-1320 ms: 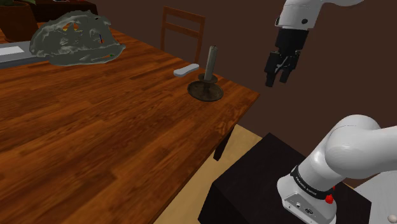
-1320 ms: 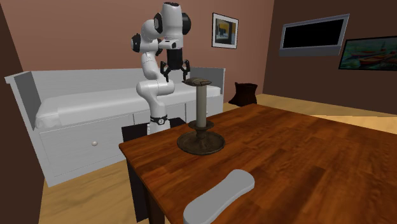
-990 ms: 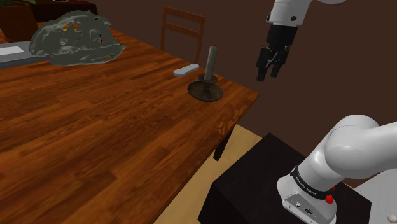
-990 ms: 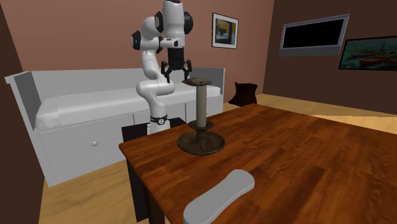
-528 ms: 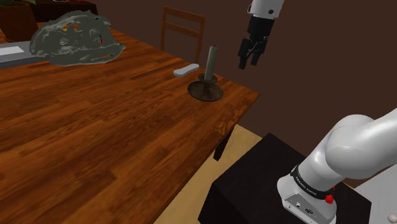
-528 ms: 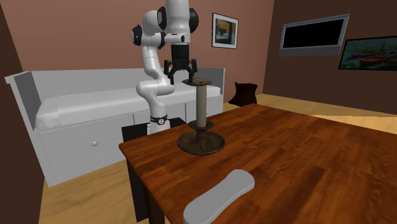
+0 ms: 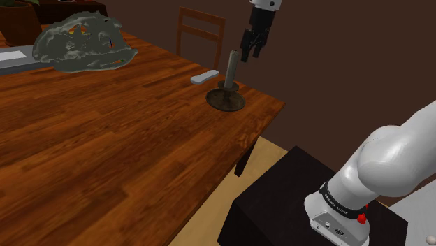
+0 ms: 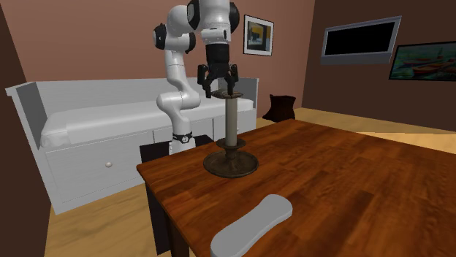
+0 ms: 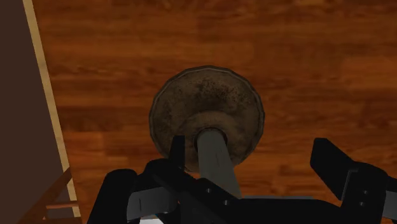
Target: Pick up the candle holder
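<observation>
Change: a second ago the gripper (image 7: 249,54) hung off past the table (image 7: 105,147) edge, on the shoulder view's right; it has since swung up and left and now sits just above the top of the candle holder (image 7: 228,89).
Unchanged: the candle holder and the flat grey piece (image 7: 204,77) beside it lie where they were.
Gripper: the fingers are spread wide with nothing gripped. In the second exterior view the gripper (image 8: 219,87) is at the top end of the holder's grey column, tips about level with it. In the wrist view the gripper (image 9: 251,153) has the stem close to one finger and well apart from the other.
Contact: cannot tell whether the near finger touches the stem.
Candle holder, place: upright on the wooden table, near the corner closest to the robot's stand (image 7: 293,203).
Candle holder, looks: a dark, mottled brown round base (image 9: 207,105) with a raised, slightly scalloped rim, a plain grey column (image 8: 231,120) rising from its middle, and a small dark cup around the column's foot.
</observation>
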Controlling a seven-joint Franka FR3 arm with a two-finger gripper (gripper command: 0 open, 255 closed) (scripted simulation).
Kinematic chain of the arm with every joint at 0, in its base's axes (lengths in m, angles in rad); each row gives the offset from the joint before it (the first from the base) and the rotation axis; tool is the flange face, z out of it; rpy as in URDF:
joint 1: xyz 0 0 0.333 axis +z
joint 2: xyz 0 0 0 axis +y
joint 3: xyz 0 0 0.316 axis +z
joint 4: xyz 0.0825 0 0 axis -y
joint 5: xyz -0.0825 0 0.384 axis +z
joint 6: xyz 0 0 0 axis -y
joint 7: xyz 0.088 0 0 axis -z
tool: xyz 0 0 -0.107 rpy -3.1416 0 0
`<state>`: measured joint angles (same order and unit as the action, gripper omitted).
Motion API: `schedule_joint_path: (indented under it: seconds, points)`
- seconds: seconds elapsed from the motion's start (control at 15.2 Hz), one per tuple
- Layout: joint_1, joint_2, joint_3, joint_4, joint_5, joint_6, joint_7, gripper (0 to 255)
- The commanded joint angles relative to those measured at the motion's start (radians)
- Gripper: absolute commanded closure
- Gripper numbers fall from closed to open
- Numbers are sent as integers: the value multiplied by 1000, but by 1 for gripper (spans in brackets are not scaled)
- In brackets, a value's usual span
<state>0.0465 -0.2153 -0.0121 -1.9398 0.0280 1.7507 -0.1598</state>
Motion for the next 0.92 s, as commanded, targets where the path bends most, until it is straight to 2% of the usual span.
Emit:
schedule_joint_path:
  seconds: [0.0, 0.33, 0.86]
  points:
    - [3, 55, -1, 62, -2, 16, -28, 0]
    - [9, 196, 1, 240, -5, 30, -87, 0]
    - [9, 190, 1, 130, -4, 133, -90, 0]
